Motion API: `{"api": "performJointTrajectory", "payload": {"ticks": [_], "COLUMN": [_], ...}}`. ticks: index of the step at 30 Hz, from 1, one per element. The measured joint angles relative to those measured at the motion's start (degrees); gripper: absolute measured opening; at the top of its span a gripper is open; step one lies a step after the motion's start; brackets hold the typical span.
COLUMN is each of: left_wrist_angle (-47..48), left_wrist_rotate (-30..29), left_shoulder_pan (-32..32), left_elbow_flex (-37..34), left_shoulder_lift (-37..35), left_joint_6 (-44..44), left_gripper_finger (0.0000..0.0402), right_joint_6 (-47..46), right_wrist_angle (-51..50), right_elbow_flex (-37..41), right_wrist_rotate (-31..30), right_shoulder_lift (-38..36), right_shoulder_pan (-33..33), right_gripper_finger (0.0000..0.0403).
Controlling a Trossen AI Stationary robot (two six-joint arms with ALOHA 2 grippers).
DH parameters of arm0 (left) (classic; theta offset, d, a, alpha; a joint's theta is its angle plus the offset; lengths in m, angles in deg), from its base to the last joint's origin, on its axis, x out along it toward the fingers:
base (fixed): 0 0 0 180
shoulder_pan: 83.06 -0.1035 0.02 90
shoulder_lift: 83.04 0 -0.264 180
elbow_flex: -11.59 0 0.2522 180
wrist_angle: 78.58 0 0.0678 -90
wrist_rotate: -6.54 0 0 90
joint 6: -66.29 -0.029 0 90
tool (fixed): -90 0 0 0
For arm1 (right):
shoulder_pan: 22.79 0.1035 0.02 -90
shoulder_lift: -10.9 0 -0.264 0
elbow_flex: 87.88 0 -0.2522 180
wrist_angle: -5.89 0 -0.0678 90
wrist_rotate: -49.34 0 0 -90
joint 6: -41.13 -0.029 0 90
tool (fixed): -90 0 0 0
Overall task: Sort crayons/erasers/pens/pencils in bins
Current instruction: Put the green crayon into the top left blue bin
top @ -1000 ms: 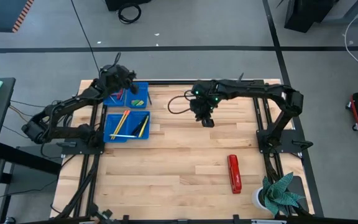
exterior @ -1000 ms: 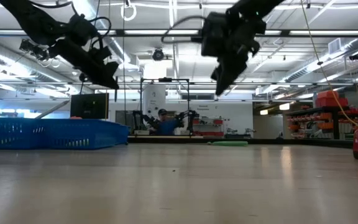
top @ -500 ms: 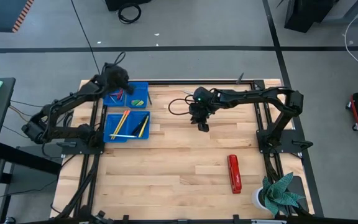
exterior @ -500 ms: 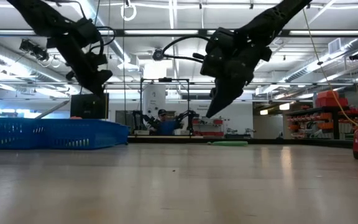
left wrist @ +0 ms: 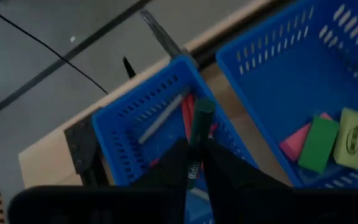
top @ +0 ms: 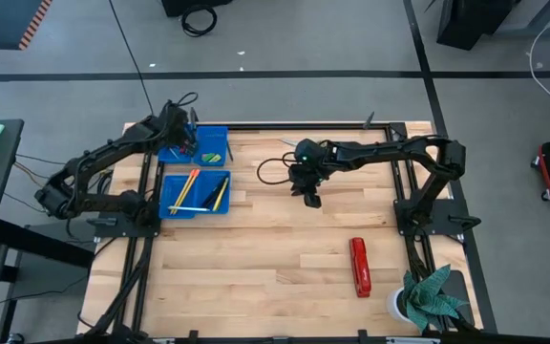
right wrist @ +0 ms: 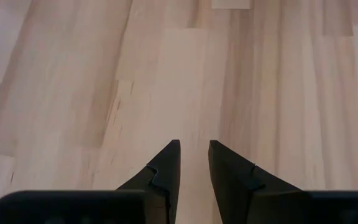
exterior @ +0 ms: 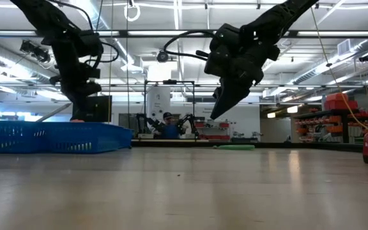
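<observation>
My left gripper (top: 179,141) hangs over the far-left of four blue bins (top: 216,143) at the table's far left corner, shut on a dark green crayon (left wrist: 199,134). In the left wrist view the bin below it (left wrist: 132,127) holds a grey stick (left wrist: 163,115) and a red piece (left wrist: 187,111). The neighbouring bin (left wrist: 291,74) holds pink (left wrist: 296,142), green (left wrist: 319,143) and yellow (left wrist: 353,127) erasers. The two near bins hold pencils (top: 187,188). My right gripper (top: 310,196) hovers over bare wood mid-table, open by a narrow gap (right wrist: 194,146), touching nothing. My left gripper pinches the green crayon between its two fingers by its rear part (left wrist: 194,169). The fingers lie along it, and its free end (left wrist: 202,107) sticks out past the fingertips. The gripper points steeply down from above, and the crayon is lifted clear over the bin.
A red stapler (top: 359,266) lies near the table's right near side, with a potted plant (top: 428,296) at the near right corner. A dark cable loop (top: 273,164) hangs by the right arm. Bare wood (top: 275,248) spans the middle and near part of the table.
My left gripper has swung toward the table's left and tipped from slanting to pointing steeply down over the far-left bin, carrying the crayon. My right gripper has moved down and slightly toward the near and left edges, tipping more downward.
</observation>
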Motion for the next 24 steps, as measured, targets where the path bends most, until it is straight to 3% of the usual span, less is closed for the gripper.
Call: {"api": "performJointTrajectory", "payload": {"ticks": [8, 13, 20, 24], "left_wrist_angle": [0.59, -2.48, -2.44, -2.62], "left_wrist_rotate": [0.17, -0.3, -1.51, -1.45], "left_shoulder_pan": [-0.09, -0.19, 0.16, 2.16], "left_elbow_flex": [-0.02, -0.03, 2.5, 3.82], "left_shoulder_lift": [6.4, 8.81, 7.34, 6.74], "left_joint_6": [0.65, -1.07, -1.24, -1.24], "left_gripper_finger": [0.0097, 0.0092, 0.0076, 0.0069], "right_joint_6": [0.94, 1.7, 0.89, -0.15], "right_wrist_angle": [0.0, 0.84, 11.38, 12.26], "right_elbow_flex": [-0.02, -0.02, -0.07, -0.11], "right_wrist_rotate": [-0.02, -0.02, -0.02, -0.13], "right_shoulder_lift": [0.0, 0.0, 0.0, 0.0], "right_shoulder_pan": [0.28, 0.28, 0.28, 0.28], "right_gripper_finger": [0.009, 0.009, 0.009, 0.009]}}
